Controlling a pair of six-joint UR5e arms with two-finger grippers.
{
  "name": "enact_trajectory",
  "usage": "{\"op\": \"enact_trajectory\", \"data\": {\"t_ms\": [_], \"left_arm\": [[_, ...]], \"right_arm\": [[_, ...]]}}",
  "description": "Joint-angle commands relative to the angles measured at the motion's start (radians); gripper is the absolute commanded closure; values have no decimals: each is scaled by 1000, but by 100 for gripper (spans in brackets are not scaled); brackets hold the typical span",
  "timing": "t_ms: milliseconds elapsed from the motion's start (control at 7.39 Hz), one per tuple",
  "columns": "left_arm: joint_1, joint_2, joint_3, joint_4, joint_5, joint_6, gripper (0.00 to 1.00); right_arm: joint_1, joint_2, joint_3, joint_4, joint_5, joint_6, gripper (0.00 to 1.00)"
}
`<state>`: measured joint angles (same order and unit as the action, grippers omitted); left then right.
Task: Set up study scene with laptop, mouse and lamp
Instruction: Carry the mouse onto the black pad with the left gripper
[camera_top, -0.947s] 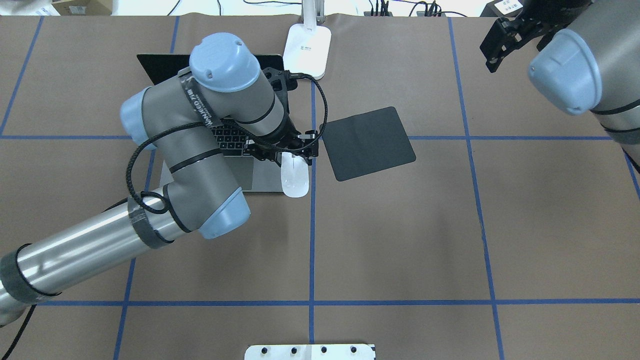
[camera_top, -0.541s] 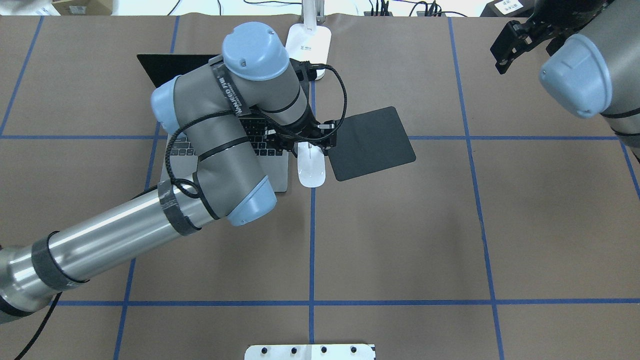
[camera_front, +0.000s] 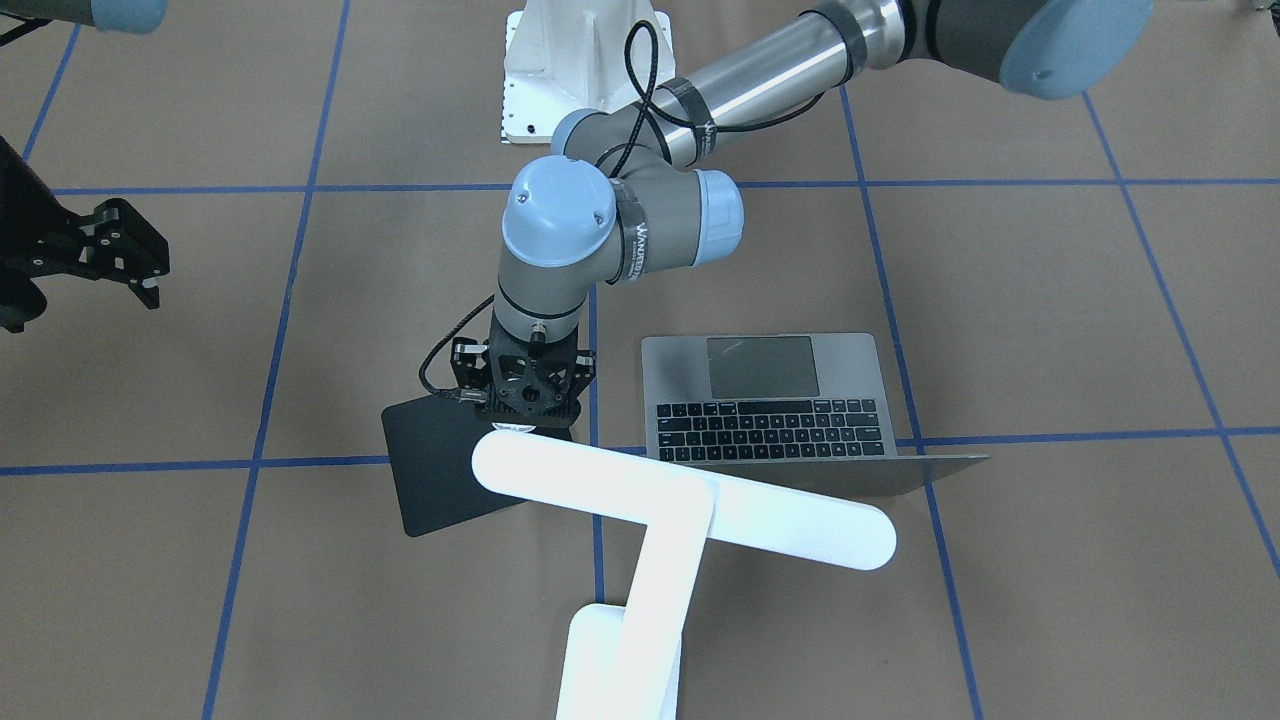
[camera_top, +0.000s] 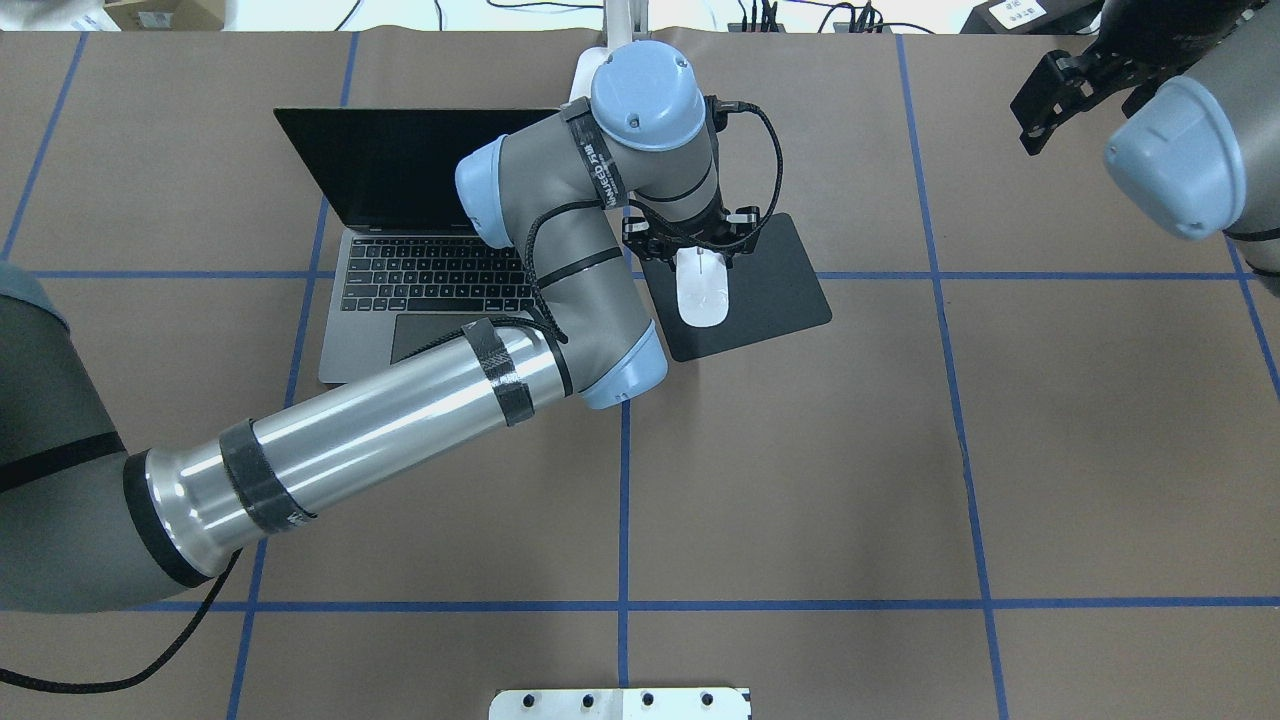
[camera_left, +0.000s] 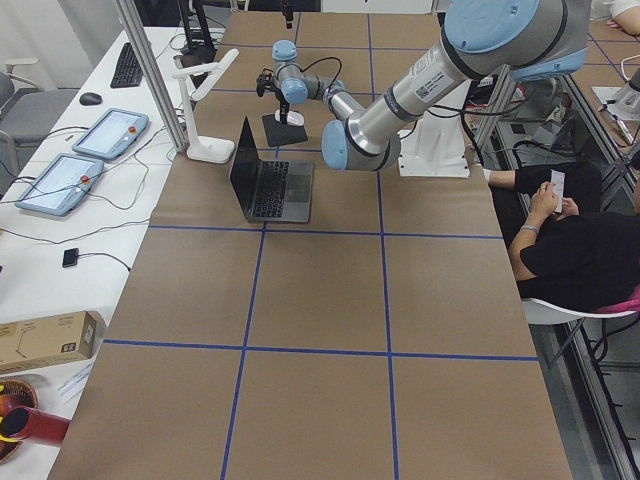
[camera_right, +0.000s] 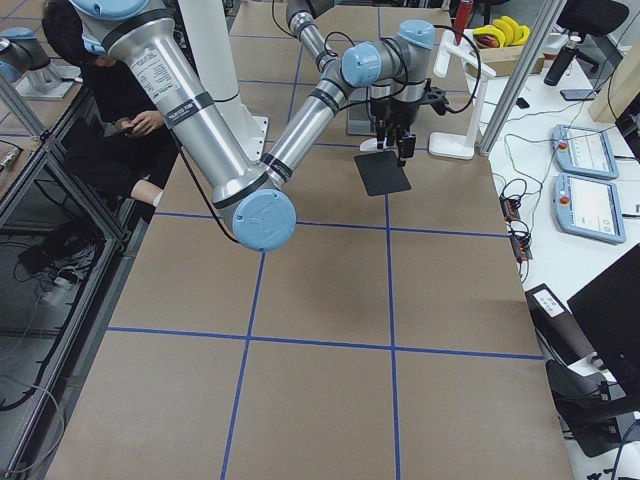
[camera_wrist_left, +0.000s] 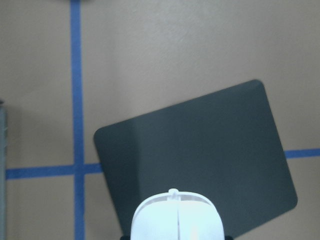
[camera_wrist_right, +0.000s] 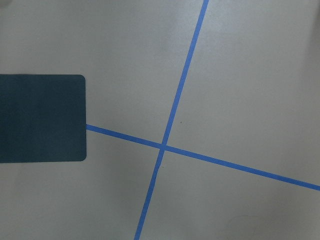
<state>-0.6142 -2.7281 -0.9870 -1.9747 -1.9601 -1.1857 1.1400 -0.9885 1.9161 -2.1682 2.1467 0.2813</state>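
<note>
My left hand (camera_top: 700, 262) has carried the mouse (camera_top: 702, 298) away from the edge of the laptop (camera_top: 420, 300) toward 3 o'clock. It now hangs over the black pad (camera_top: 775, 290). My fingers are closed on the mouse's far end, and its body sticks out toward 6 o'clock in the overhead view. Whether it touches the pad I cannot tell. The lamp (camera_front: 680, 505) stands at 12 o'clock of this hand. My right hand (camera_front: 140, 255) hangs with fingers spread, well apart at 2 o'clock.
</note>
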Motion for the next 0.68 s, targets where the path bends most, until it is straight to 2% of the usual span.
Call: {"op": "enact_trajectory", "data": {"t_ms": [0, 541], "left_arm": [[4, -10, 51, -39, 53, 0, 36], [10, -9, 56, -62, 76, 0, 34]], "right_arm": [[3, -7, 3, 1, -1, -1, 0], [9, -9, 4, 1, -1, 1, 0]]}}
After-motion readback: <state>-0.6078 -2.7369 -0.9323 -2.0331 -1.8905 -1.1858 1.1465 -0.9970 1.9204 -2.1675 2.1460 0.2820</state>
